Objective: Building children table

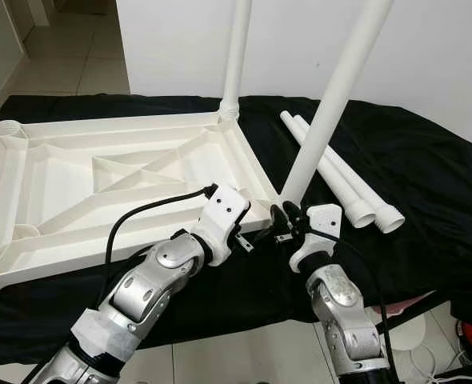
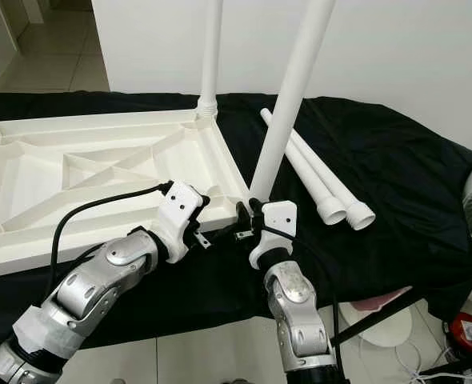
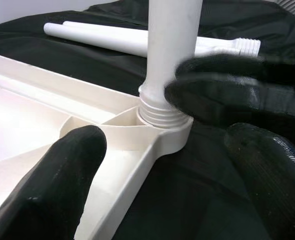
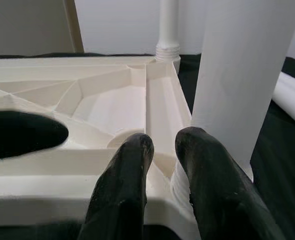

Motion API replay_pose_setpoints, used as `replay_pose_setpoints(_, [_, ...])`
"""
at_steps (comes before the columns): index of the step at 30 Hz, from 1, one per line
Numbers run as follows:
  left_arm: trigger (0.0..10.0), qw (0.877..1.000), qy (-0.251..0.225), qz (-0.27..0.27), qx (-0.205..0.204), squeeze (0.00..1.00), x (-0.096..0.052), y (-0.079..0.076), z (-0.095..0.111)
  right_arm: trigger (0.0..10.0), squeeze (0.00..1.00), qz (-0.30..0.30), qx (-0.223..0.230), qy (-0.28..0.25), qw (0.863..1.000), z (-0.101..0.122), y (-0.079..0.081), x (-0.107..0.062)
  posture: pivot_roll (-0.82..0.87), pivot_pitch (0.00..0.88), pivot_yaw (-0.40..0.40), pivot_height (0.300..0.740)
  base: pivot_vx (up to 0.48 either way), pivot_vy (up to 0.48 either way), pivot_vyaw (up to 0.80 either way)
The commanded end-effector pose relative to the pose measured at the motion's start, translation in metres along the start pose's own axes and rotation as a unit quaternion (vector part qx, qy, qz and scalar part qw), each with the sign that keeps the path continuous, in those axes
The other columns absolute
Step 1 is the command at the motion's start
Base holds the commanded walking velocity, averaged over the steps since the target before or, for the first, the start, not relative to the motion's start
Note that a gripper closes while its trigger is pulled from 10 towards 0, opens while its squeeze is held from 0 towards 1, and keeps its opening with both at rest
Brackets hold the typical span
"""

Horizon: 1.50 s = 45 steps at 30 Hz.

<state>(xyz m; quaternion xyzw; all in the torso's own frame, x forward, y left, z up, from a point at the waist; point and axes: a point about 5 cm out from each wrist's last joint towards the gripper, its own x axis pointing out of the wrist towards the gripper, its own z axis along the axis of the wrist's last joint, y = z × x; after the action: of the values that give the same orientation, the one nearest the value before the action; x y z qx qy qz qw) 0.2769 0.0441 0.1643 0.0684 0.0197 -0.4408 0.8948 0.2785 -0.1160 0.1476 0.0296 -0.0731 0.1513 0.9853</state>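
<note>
From my head camera, the white tabletop (image 1: 100,172) lies upside down on a black cloth (image 1: 412,168). One leg (image 1: 237,56) stands in the far corner socket, and a second, tilted leg (image 1: 332,100) sits in the near corner, where my right gripper (image 1: 288,218) and left gripper (image 1: 240,232) meet. Two spare legs (image 1: 352,180) lie beside it.

At my left wrist, the fingers (image 3: 57,185) are spread open around the tabletop's corner, and the tilted leg's thread is partly seated.

At my right wrist, the fingers (image 4: 125,195) sit nearly together at its base; I cannot tell whether they pinch it. The plastic looks light, stiff and slick, so I would grip low, near the thread.
</note>
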Motion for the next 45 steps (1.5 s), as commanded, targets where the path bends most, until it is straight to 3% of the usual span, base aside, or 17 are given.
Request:
replay_pose_setpoints(1, [10.0, 0.999, 0.0, -0.053, 0.008, 0.0, 0.0, -0.006, 0.001, 10.0, 0.0, -0.005, 0.003, 0.004, 1.0, 0.0, -0.007, 0.001, 0.03, 0.027, -0.096, 0.74, 0.0, 0.0, 0.0])
replay_pose_setpoints(3, [10.0, 0.999, 0.0, -0.051, 0.008, 0.0, -0.001, -0.005, 0.001, 10.0, 0.0, -0.012, -0.007, 0.006, 1.0, 0.002, -0.022, 0.006, 0.03, 0.029, -0.094, 0.74, 0.0, 0.0, 0.0])
replay_pose_setpoints(5, [10.0, 0.999, 0.0, -0.051, 0.008, 0.0, -0.001, -0.005, 0.001, 10.0, 0.0, -0.012, -0.007, 0.006, 1.0, 0.002, -0.022, 0.006, 0.03, 0.029, -0.094, 0.74, 0.0, 0.0, 0.0])
replay_pose_setpoints(8, [10.0, 0.999, 0.0, -0.04, 0.006, 0.0, 0.001, -0.001, 0.002, 10.0, 0.0, -0.007, -0.038, 0.005, 0.999, 0.01, -0.053, 0.02, 0.03, 0.037, -0.086, 0.74, 0.0, 0.0, 0.0])
replay_pose_setpoints(12, [10.0, 0.999, -0.001, -0.035, 0.004, 0.0, 0.001, 0.001, 0.003, 10.0, 0.0, -0.006, -0.04, 0.004, 0.999, 0.012, -0.059, 0.022, 0.03, 0.037, -0.086, 0.74, 0.0, 0.0, 0.0])
replay_pose_setpoints(16, [10.0, 0.996, 0.057, 0.064, 0.018, 0.0, 0.006, 0.032, -0.009, 10.0, 0.0, -0.024, -0.034, 0.007, 0.999, 0.017, -0.084, 0.03, 0.03, 0.048, -0.086, 0.74, 0.0, 0.0, 0.0])
replay_pose_setpoints(18, [10.0, 0.993, 0.075, 0.086, 0.017, 0.0, 0.005, 0.039, -0.013, 10.0, 0.0, -0.022, -0.032, 0.003, 0.999, 0.019, -0.083, 0.031, 0.04, 0.057, -0.089, 0.74, 0.0, 0.0, 0.0])
replay_pose_setpoints(22, [10.0, 0.984, 0.125, 0.129, 0.01, 0.0, -0.001, 0.051, -0.027, 10.0, 0.0, 0.009, -0.021, -0.009, 1.0, 0.017, -0.064, 0.027, 0.05, 0.066, -0.092, 0.74, 0.0, 0.0, 0.0])
replay_pose_setpoints(30, [10.0, 0.972, 0.177, 0.157, 0.007, 0.0, -0.007, 0.058, -0.043, 10.0, 0.0, 0.009, 0.014, -0.007, 1.0, 0.006, -0.046, 0.016, 0.04, 0.071, -0.084, 0.74, 0.0, 0.0, 0.0])
replay_pose_setpoints(35, [10.0, 0.968, 0.19, 0.165, 0.002, 0.0, -0.011, 0.063, -0.046, 10.0, 0.0, -0.011, 0.02, -0.007, 1.0, 0.004, -0.051, 0.01, 0.03, 0.071, -0.077, 0.74, 0.0, 0.0, 0.0])
replay_pose_setpoints(36, [9.5, 0.966, 0.191, 0.172, -0.007, 0.0, -0.011, 0.064, -0.048, 10.0, 0.0, -0.015, 0.019, -0.007, 1.0, 0.005, -0.052, 0.01, 0.03, 0.071, -0.078, 0.74, 0.0, 0.0, 0.0])
replay_pose_setpoints(38, [9.5, 0.965, 0.192, 0.177, -0.014, 0.0, -0.012, 0.065, -0.049, 10.0, 0.0, -0.017, 0.019, -0.007, 1.0, 0.005, -0.053, 0.009, 0.03, 0.071, -0.078, 0.74, 0.0, 0.0, 0.0])
replay_pose_setpoints(39, [0.0, 0.964, 0.195, 0.182, -0.022, 0.0, -0.012, 0.066, -0.05, 10.0, 0.0, -0.018, 0.018, -0.007, 1.0, 0.005, -0.053, 0.009, 0.03, 0.071, -0.078, 0.74, 0.0, 0.0, 0.0])
replay_pose_setpoints(45, [0.0, 0.962, 0.191, 0.194, -0.03, 0.0, -0.012, 0.069, -0.049, 10.0, 0.0, -0.022, 0.018, -0.009, 1.0, 0.007, -0.053, 0.009, 0.02, 0.067, -0.079, 0.74, 0.0, 0.0, 0.0])
